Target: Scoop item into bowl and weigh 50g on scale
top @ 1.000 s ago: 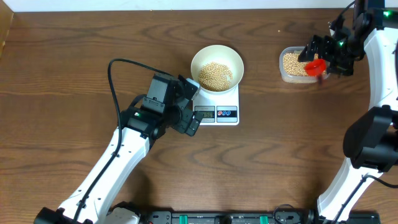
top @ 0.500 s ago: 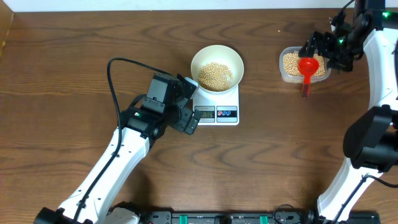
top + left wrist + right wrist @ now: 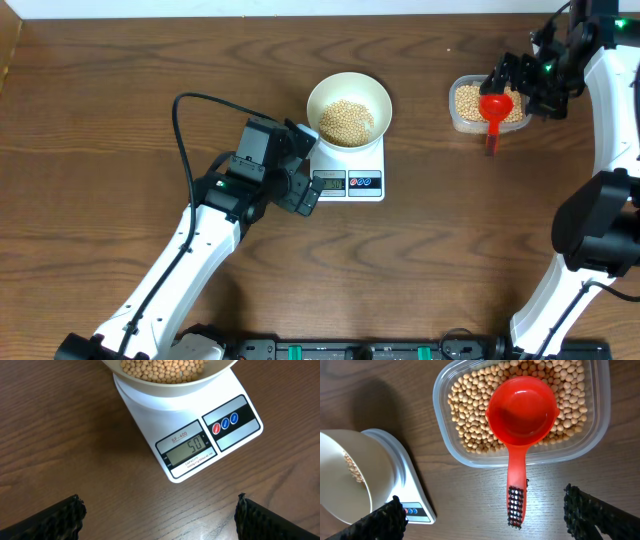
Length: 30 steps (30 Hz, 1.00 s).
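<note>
The dark brown wood-grain table (image 3: 100, 90) carried everything. A small white rectangular digital scale (image 3: 145, 415) stood near its middle, its grey display (image 3: 192, 450) reading 50. On its platform sat a round plain white bowl (image 3: 350, 80) holding a heap of small tan-yellow beans (image 3: 346, 120).

Well apart to the right, a clear rounded-rectangle plastic container (image 3: 595, 435) held more beans. A red plastic scoop (image 3: 522, 410) lay in it, cup upward and empty, its handle sticking out over the rim. The right gripper (image 3: 495, 520) hung above that handle with its fingers spread wide, apparently not touching it. The left gripper (image 3: 160, 520) hovered just beside the scale, likewise spread wide and holding nothing.

By that reading the weighing looked finished, with nothing left but drawing the arms clear.
</note>
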Each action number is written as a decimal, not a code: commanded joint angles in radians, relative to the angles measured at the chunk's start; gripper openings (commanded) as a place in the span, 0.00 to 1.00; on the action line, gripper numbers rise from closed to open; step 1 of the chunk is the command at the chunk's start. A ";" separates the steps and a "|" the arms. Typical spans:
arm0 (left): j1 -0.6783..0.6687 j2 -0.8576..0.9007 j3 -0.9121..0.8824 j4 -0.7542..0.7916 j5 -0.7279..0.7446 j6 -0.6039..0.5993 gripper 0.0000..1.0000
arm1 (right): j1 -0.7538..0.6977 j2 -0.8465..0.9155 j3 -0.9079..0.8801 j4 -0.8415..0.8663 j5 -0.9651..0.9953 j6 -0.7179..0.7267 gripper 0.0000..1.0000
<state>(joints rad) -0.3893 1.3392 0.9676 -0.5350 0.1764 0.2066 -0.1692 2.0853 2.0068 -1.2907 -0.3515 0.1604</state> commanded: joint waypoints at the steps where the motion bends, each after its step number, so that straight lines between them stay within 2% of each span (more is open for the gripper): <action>1: -0.002 0.008 -0.003 0.000 -0.013 -0.001 0.98 | 0.005 -0.017 -0.008 -0.009 0.005 0.018 0.99; 8: -0.002 0.008 -0.003 0.000 -0.013 -0.001 0.98 | 0.006 -0.043 -0.007 -0.025 0.029 0.058 0.99; 17: -0.002 0.008 -0.003 0.000 -0.013 -0.001 0.98 | 0.014 -0.349 -0.007 0.062 0.293 0.051 0.99; 22: -0.002 0.008 -0.003 0.000 -0.013 -0.001 0.98 | 0.033 -0.495 -0.036 0.239 0.335 -0.166 0.99; 27: -0.002 0.008 -0.003 0.000 -0.013 -0.001 0.98 | 0.032 -0.691 -0.334 0.570 0.342 -0.214 0.99; 30: -0.002 0.008 -0.003 0.000 -0.013 -0.001 0.98 | 0.032 -0.883 -0.697 0.877 0.341 -0.199 0.99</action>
<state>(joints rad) -0.3893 1.3392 0.9676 -0.5343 0.1761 0.2066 -0.1410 1.3170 1.5345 -0.5453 -0.0273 -0.0177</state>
